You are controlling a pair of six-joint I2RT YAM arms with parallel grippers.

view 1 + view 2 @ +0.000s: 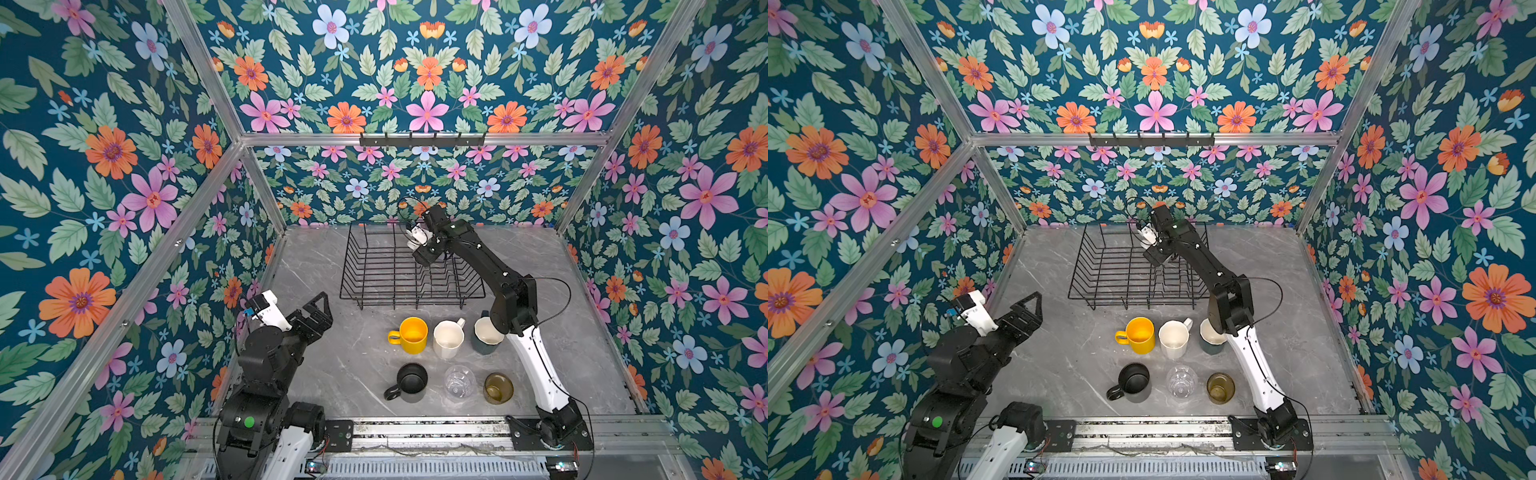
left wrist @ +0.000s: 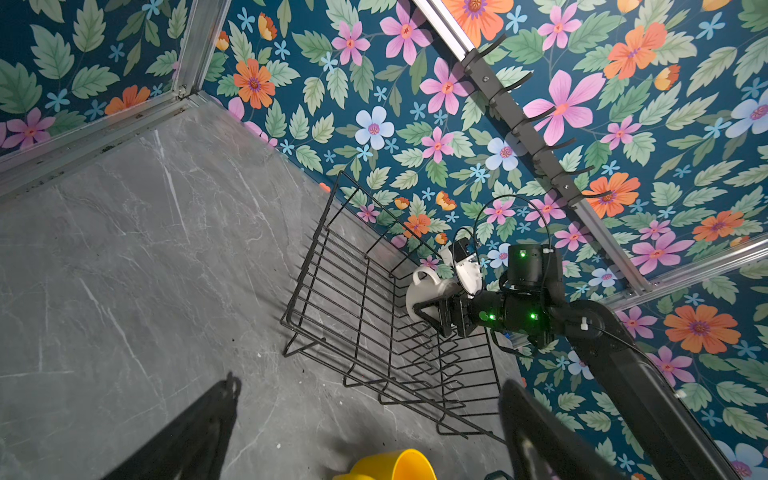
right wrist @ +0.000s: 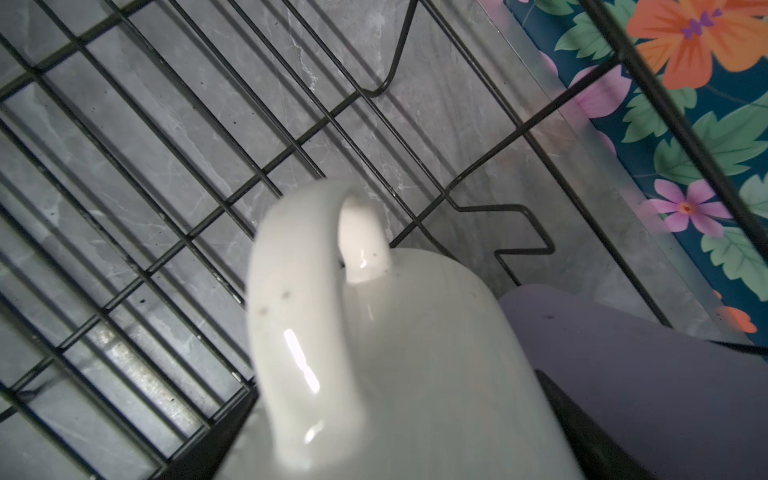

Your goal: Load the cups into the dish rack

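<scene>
Cups [image 1: 1173, 338] not loaded stand upright on the tabletop [image 1: 332, 374] in two rows in front of the dish rack [image 1: 395, 296]. Nearest its front rim we see the yellow mug [image 1: 413, 334], the cream mug [image 1: 448, 340] and, partly behind the right arm, the dark green mug [image 1: 482, 348]. One row farther from the rack sit the black mug [image 1: 411, 382], the clear glass [image 1: 459, 382] and the amber glass [image 1: 498, 388]. Inside the rack, right of its middle and toward its back edge, the right hand [image 2: 434, 309] grasps the white mug [image 3: 374, 353], held on its side with the handle uppermost; whether it rests on the wires we cannot tell. Just beside that mug, toward the rack's side wires, the lilac tumbler [image 3: 644, 365] shows in the right wrist view; whether the two touch we cannot tell. Off the rack's front left corner, the left hand [image 1: 325, 305] hangs above the tabletop, fingers spread wide, holding nothing.
</scene>
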